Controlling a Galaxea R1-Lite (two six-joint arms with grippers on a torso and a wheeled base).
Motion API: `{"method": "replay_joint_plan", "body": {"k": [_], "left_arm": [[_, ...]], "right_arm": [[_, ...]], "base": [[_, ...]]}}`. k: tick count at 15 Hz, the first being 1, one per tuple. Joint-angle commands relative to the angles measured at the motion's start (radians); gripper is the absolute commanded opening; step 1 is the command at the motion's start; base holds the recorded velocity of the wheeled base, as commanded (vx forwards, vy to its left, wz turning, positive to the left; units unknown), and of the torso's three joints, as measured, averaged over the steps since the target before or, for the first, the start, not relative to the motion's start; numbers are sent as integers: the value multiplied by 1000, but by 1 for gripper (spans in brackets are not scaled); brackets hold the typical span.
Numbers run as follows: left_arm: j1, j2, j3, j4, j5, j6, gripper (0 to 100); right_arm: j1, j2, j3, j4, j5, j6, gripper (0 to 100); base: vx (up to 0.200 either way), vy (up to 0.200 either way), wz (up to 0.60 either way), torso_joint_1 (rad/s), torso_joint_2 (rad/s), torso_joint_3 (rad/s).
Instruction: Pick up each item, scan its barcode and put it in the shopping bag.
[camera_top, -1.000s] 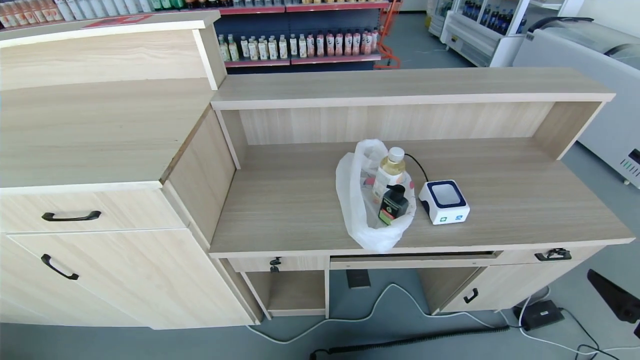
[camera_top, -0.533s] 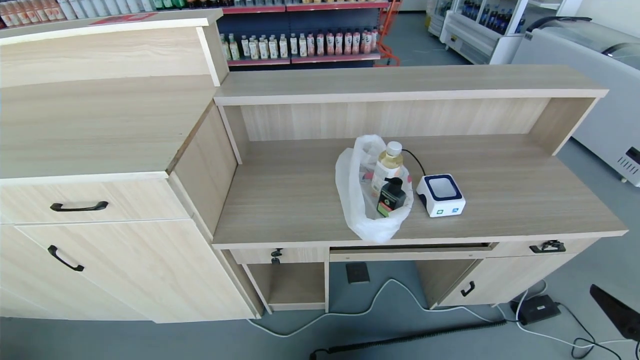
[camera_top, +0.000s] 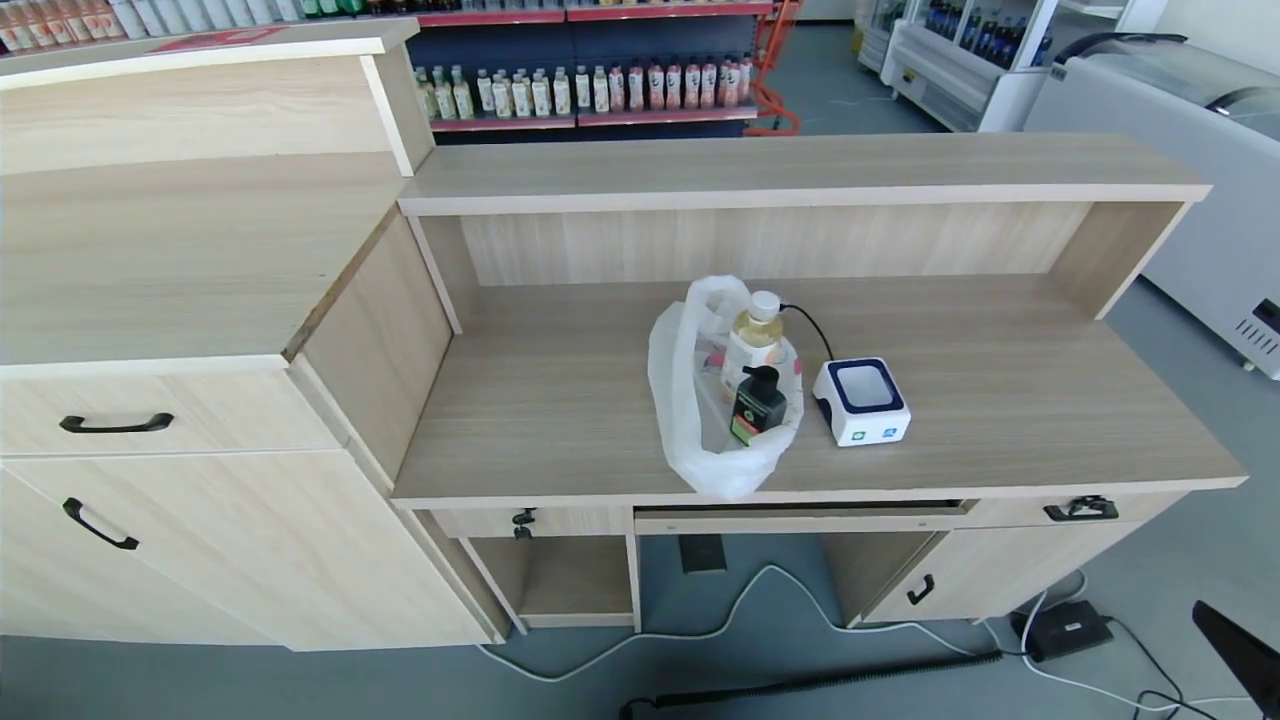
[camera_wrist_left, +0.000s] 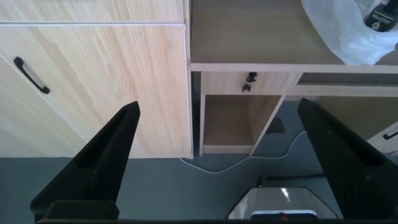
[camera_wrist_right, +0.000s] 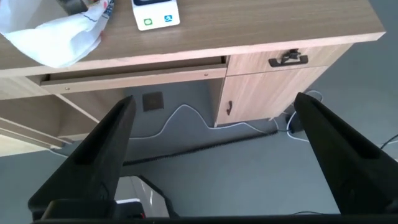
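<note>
Checkout counter (camera_top: 1000, 400), entries as I found them:

1. Shopping bag (camera_top: 690, 420): white plastic, mouth open, at the front edge of the counter, about midway along it.
2. Pale tea bottle (camera_top: 752, 335): upright inside the bag, on its far side.
3. Dark pump bottle (camera_top: 757, 408): upright inside the bag, just in front of the tea bottle.
4. Scanner (camera_top: 860, 400): white box with a dark-framed window, just beside the bag on its right. Its cable ran toward the back of the counter.
5. My left gripper (camera_wrist_left: 217, 106): fingers spread wide, holding nothing, out in front of the counter's front edge and well apart from the bag.
6. My right gripper (camera_wrist_right: 214, 98): likewise spread wide and holding nothing, out in front of the front edge.

Progress, as I judged it: both items were bagged, so the task looked at or near its end. I could not tell whether either had been scanned.
</note>
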Motion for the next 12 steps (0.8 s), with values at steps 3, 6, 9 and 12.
{"method": "replay_joint_plan", "body": {"k": [3, 6, 9, 12], "left_arm": [[0, 0, 0, -1, -1, 1, 100], [0, 0, 2, -3, -1, -1, 100], [0, 0, 2, -4, 5, -19, 100], [0, 0, 2, -4, 5, -19, 100]], "right_arm": [[-3, -33, 0, 1, -3, 1, 100], [-6, -28, 0, 2, -3, 2, 100], [-14, -36, 0, 18, -7, 2, 100], [-55, -65, 0, 78, -38, 1, 100]], "base": [[0, -200, 0, -6, -1, 2], [0, -200, 0, -1, 2, 4], [0, -67, 0, 1, 1, 2], [0, 0, 0, 0, 0, 0]]}}
